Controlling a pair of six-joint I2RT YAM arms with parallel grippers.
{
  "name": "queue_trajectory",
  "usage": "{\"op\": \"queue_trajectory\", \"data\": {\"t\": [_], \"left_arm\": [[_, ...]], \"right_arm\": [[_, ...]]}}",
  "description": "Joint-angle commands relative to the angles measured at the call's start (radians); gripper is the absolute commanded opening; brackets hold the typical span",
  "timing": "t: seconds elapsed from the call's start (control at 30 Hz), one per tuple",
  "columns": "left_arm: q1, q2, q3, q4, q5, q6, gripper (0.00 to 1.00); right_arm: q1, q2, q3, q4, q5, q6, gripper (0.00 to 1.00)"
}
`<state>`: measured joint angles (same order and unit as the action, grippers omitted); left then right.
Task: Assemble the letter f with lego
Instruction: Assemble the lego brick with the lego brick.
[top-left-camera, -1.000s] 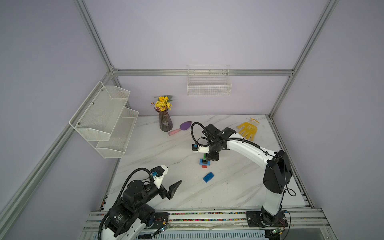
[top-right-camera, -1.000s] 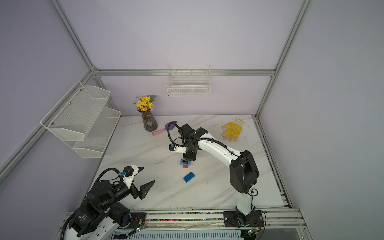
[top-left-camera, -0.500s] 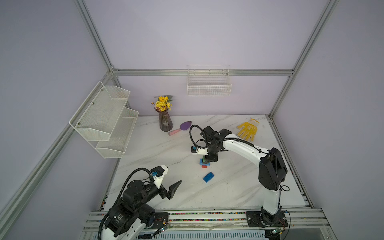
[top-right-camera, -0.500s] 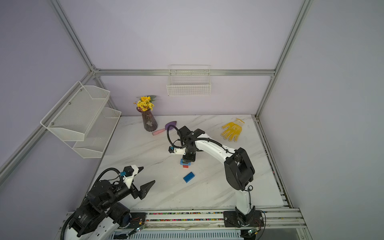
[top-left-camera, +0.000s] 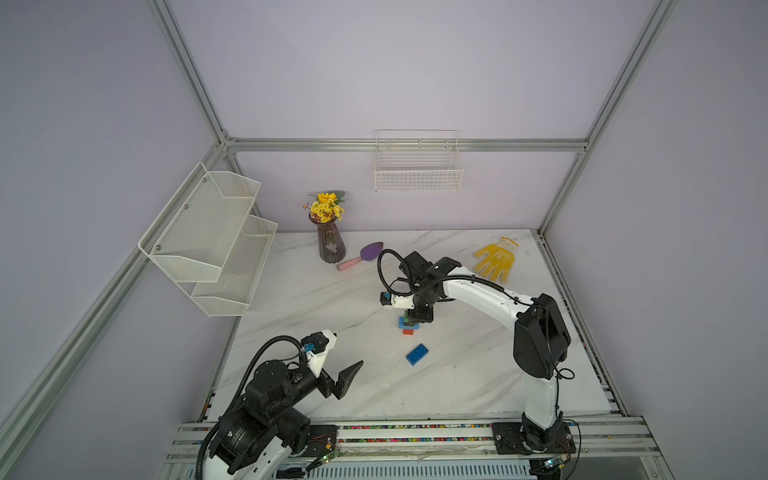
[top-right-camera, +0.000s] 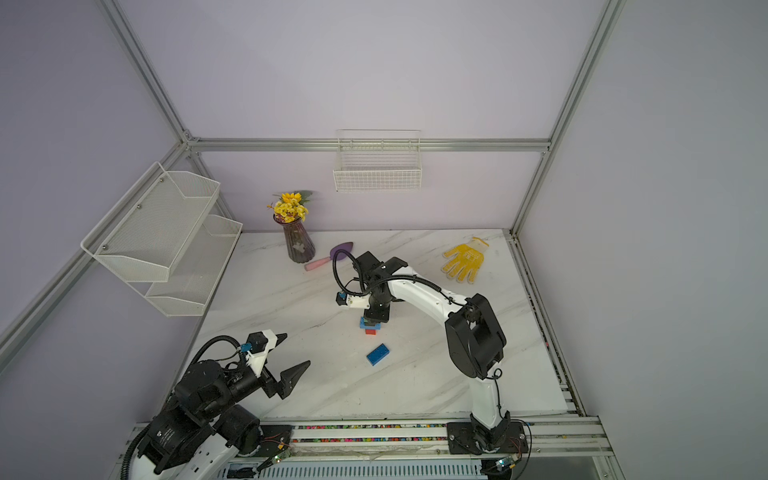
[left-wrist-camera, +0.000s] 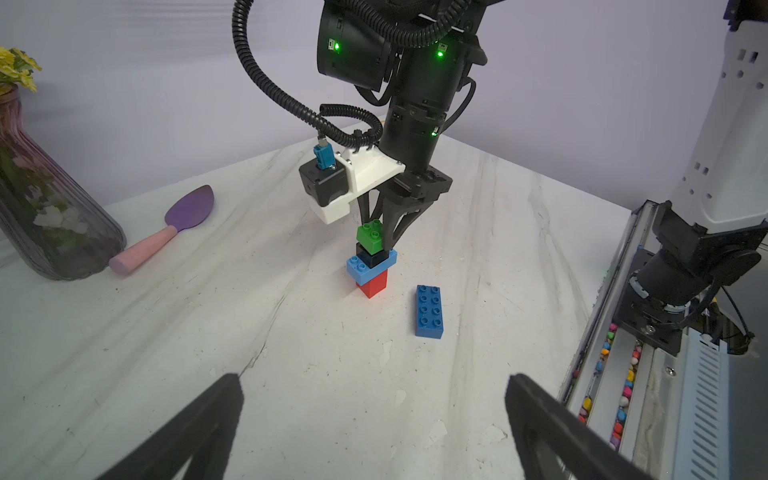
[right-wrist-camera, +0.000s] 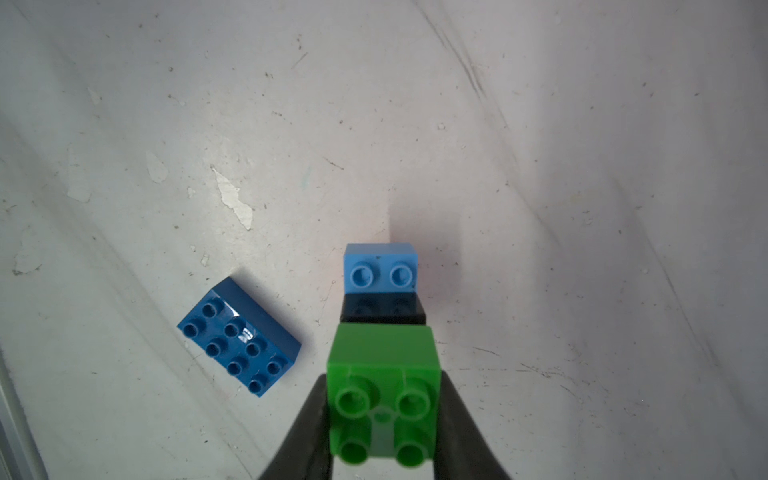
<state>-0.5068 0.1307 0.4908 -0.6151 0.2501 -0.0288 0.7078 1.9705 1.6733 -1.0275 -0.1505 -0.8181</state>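
Stack (left-wrist-camera: 372, 266): red, light-blue, black, then green brick (left-wrist-camera: 371, 236).

Brick stack (left-wrist-camera: 371, 266), dark blue brick (left-wrist-camera: 429, 311) beside

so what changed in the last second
The right arm's elbow swung in toward the stack, and the right gripper, shut on the green brick, seems to have sunk slightly onto the black brick. Nothing was taken hold of or let go. The left gripper stayed open and parked, and the dark blue brick lies where it was.
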Motion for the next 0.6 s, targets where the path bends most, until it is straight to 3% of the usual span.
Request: {"op": "queue_trajectory", "data": {"t": [0.0, 0.57], "left_arm": [[-0.006, 0.007, -0.014, 0.038, 0.003, 0.029, 1.00], [-0.005, 0.012, -0.015, 0.040, 0.016, 0.030, 1.00]], "right_arm": [[0.005, 0.053, 0.018, -0.053, 0.012, -0.033, 0.00], [0.051, 0.201, 0.100, -0.194, 0.037, -0.020, 0.00]]}}
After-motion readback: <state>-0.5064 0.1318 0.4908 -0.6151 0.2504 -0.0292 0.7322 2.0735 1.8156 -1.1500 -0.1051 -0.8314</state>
